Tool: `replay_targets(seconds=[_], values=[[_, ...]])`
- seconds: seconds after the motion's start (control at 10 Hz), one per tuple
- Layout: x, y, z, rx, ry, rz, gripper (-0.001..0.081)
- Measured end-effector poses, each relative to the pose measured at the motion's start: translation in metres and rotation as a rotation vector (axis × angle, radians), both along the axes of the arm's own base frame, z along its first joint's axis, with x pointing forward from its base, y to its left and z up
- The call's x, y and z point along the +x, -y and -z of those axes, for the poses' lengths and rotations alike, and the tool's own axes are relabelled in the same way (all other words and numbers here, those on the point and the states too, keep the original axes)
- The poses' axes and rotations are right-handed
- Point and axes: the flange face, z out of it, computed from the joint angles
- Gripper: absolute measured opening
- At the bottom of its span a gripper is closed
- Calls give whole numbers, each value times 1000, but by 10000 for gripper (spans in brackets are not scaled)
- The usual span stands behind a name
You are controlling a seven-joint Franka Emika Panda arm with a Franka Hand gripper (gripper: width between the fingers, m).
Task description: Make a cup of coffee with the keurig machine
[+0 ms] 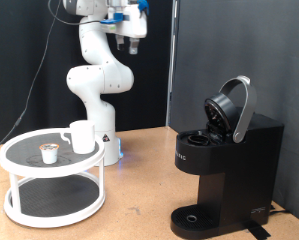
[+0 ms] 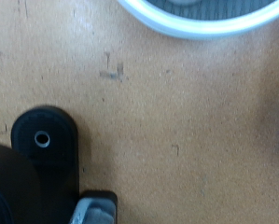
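Observation:
The cup (image 1: 82,136), a small white mug, stands on the top tier of a white round stand (image 1: 19,160) at the exterior view's left. A small brown-topped pod (image 1: 50,153) sits beside it. The keurig machine (image 1: 229,150) is black and stands at the right with its lid (image 1: 234,105) raised and its round drip tray (image 1: 196,217) bare. My gripper (image 1: 132,42) hangs high above the table, between stand and machine, holding nothing I can see. The wrist view looks straight down on the drip tray (image 2: 44,140) and the stand's rim (image 2: 195,23); the fingers do not show there.
The arm's white base (image 1: 107,148) stands behind the stand. Bare wooden tabletop (image 1: 139,200) lies between stand and machine. A black curtain hangs behind. A cable runs from the machine at the far right.

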Motion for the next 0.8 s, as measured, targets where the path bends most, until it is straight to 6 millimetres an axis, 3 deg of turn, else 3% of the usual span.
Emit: replay_targets(seconds=[0.4, 0.8], values=[[-8, 67, 2, -8, 1, 55, 734], [-10, 78, 5, 4, 3, 68, 734]])
